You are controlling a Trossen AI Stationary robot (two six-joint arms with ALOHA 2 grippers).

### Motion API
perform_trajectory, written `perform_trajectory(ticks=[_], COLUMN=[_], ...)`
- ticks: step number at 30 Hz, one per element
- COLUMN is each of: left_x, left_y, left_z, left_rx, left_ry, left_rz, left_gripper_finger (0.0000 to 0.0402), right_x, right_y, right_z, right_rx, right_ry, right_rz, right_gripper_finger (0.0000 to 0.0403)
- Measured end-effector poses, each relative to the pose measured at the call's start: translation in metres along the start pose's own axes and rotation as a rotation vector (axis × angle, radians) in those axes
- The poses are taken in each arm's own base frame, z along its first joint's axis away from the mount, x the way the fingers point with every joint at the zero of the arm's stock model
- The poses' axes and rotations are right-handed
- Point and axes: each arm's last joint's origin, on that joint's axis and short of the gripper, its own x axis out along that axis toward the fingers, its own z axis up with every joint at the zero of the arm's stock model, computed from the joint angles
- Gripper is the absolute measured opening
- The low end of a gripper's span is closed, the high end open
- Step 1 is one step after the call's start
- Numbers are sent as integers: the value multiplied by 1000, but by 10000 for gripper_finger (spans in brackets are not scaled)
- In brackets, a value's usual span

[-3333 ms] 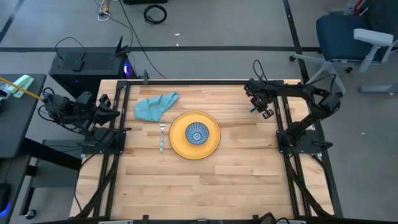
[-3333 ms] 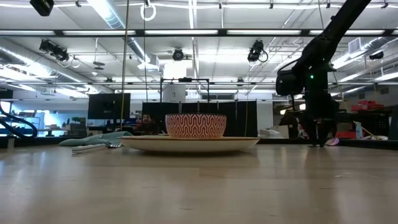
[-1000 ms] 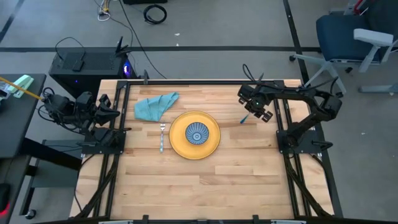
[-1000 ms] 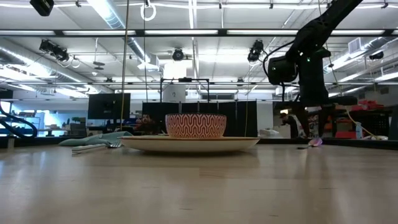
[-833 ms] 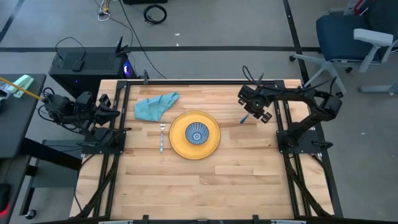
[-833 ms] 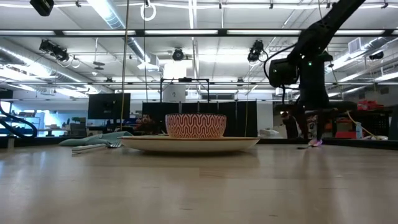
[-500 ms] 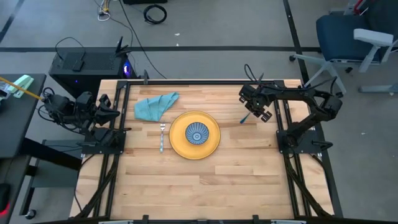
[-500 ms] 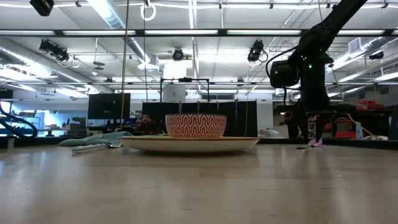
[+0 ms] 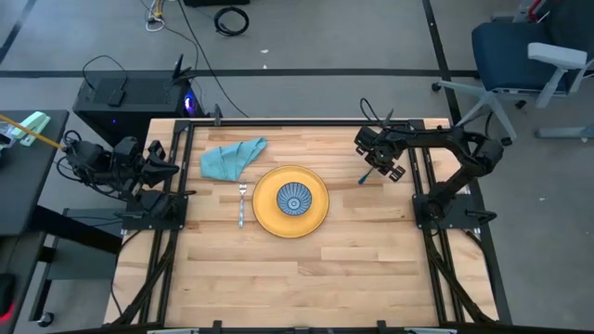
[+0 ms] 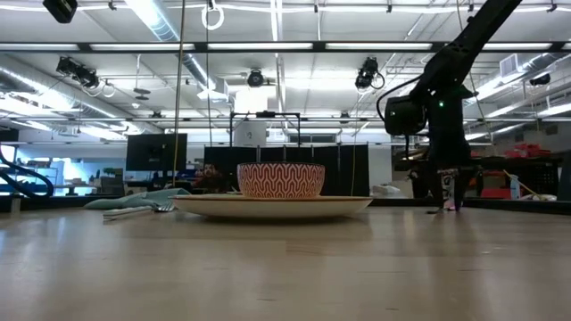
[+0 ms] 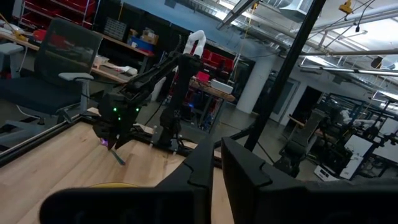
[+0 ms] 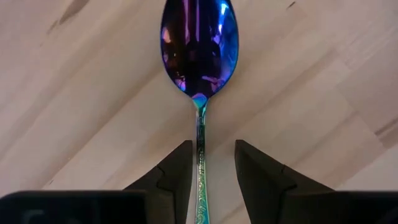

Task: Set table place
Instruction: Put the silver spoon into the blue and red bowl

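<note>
Iridescent metal spoon, oval-bowled, lies on the plank surface at three o'clock of the round yellow plate; right claw open astride its handle, barely shifted; left claw parked at nine o'clock, nearly closed.

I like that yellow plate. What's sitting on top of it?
A patterned bowl sits in the middle of the yellow plate. The plate's centre is covered by the bowl.

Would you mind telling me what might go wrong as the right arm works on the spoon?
The right hand straddles the thin handle of the spoon, which lies flat on the table; closing may pinch only its edge, so it could slip or rotate. The fingers are close to the wood and might scrape it. Carried toward the plate, a tilted spoon could knock the bowl.
</note>
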Motion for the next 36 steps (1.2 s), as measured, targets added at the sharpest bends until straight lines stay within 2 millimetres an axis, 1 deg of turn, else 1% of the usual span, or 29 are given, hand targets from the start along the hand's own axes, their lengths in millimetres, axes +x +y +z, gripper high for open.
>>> perform_trajectory(ticks=[9,14,19,27,32,36], left_x=[0,0,0,0,0,0], left_y=[0,0,0,0,0,0], left_z=[0,0,0,0,0,0], left_rx=[-1,0,0,-1,0,0], left_ry=[0,0,0,0,0,0], left_rz=[0,0,0,0,0,0], left_gripper_finger=[28,33,40,33,28,32], right_x=[1,1,2,1,1,1], right_y=[1,1,0,0,0,0], right_z=[0,0,0,-1,-3,-7], right_rx=[2,5,4,-13,-94,-177], right_ry=[4,4,4,14,11,12], right_rz=[1,-1,-11,-10,-9,-6], right_gripper_finger=[126,121,91,11,12,5])
